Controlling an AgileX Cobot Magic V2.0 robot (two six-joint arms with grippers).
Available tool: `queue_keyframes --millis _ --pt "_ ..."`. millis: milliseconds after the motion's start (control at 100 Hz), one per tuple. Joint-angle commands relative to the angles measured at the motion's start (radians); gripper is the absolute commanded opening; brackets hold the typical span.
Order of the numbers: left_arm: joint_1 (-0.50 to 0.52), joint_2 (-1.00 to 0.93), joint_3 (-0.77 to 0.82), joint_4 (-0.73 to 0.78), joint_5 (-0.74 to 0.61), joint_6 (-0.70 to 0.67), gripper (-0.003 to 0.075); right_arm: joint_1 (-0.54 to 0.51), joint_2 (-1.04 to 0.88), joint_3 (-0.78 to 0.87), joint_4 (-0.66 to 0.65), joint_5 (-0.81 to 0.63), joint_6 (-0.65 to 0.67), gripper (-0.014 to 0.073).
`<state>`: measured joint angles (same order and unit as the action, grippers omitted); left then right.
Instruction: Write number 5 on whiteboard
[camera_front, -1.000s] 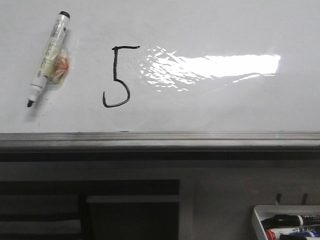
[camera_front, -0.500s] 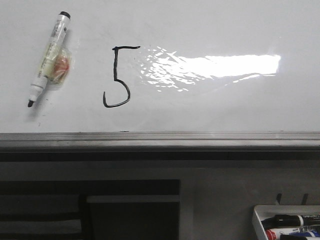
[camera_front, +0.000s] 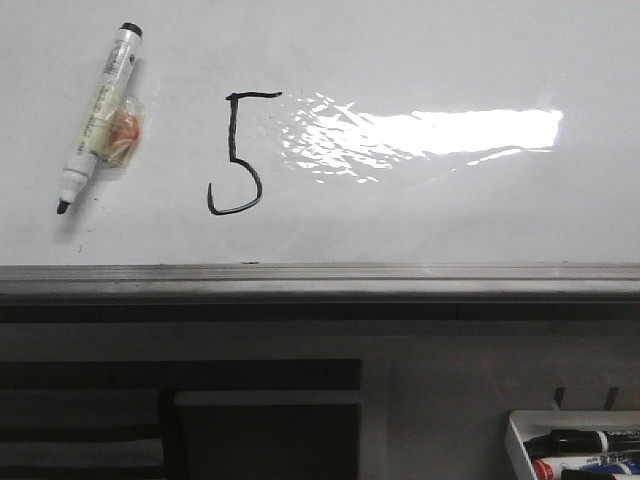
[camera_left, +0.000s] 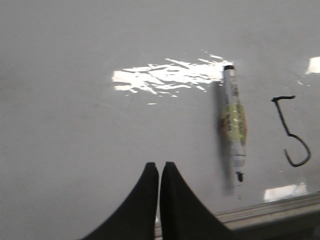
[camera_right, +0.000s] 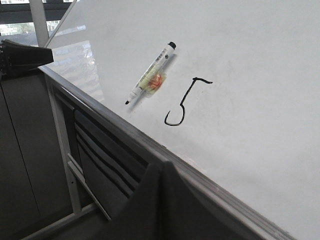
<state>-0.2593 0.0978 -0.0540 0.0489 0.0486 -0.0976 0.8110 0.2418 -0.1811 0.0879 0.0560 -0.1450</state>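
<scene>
A black hand-drawn number 5 (camera_front: 237, 153) stands on the glossy whiteboard (camera_front: 430, 210). A white marker (camera_front: 97, 117) with a black tip lies uncapped on the board to the left of the digit. The digit (camera_left: 291, 131) and marker (camera_left: 234, 122) also show in the left wrist view, and both show in the right wrist view, digit (camera_right: 186, 101) and marker (camera_right: 150, 73). My left gripper (camera_left: 159, 165) is shut and empty, over the board to the left of the marker. My right gripper (camera_right: 162, 165) is shut and empty, below the board's grey edge strip (camera_right: 130, 132). Neither gripper shows in the front view.
Bright glare (camera_front: 430, 132) lies on the board right of the digit. The grey metal edge strip (camera_front: 320, 280) runs along the board's near side. A small white tray (camera_front: 570, 445) with several markers sits at the lower right. Dark slatted framing (camera_front: 180, 415) lies below the board.
</scene>
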Motion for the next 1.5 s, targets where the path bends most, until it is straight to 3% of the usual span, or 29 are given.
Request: queue_keyframes --millis 0,280,510,1490 --pt "0.063 -0.023 -0.002 -0.016 -0.063 0.002 -0.002 -0.006 0.006 -0.028 -0.011 -0.084 -0.004 -0.005" --pt "0.213 -0.109 0.077 -0.063 -0.049 0.0 -0.002 -0.006 0.006 -0.028 -0.011 -0.084 -0.004 -0.005" --pt "0.233 -0.132 0.075 -0.082 0.234 0.0 -0.002 -0.006 0.006 -0.028 -0.011 -0.084 -0.004 -0.005" --pt "0.233 -0.132 0.075 -0.09 0.233 -0.005 -0.002 -0.006 0.006 -0.028 -0.011 -0.085 -0.004 -0.005"
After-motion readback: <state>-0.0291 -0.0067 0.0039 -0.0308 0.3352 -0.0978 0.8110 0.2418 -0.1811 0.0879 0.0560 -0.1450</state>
